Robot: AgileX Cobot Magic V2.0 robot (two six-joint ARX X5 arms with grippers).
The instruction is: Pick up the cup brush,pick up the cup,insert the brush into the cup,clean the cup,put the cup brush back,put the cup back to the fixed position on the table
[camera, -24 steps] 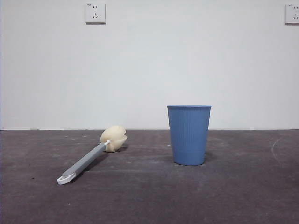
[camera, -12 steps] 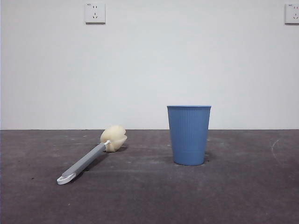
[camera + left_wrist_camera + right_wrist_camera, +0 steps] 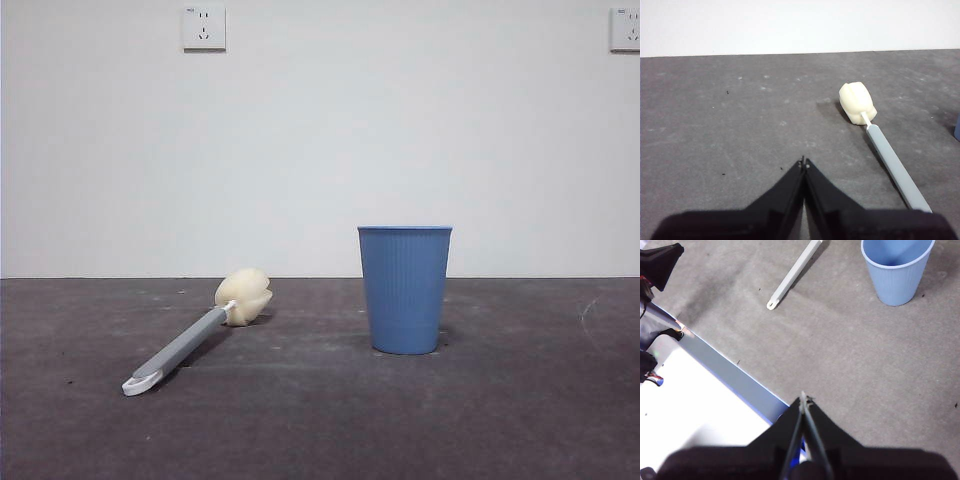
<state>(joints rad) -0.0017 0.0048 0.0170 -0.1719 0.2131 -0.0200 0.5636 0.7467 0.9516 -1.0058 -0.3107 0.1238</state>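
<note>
- The cup brush (image 3: 190, 340) lies flat lower left; the cup (image 3: 404, 289) stands upright centre-right on the desk (image 3: 500, 420).
- Left pincer (image 3: 803, 162) and right pincer (image 3: 803, 399): jaws pressed together, holding nothing.

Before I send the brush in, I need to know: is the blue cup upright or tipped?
Upright. The cup stands on its narrow base on the table, rim level, mouth open upward.

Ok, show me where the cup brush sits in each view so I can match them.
Front view: the cup brush lies flat on the table, left of the cup.
Left wrist view: sponge head and grey handle at right.
Right wrist view: only handle and white loop near the top.
Shared landmark: the blue cup.
</note>
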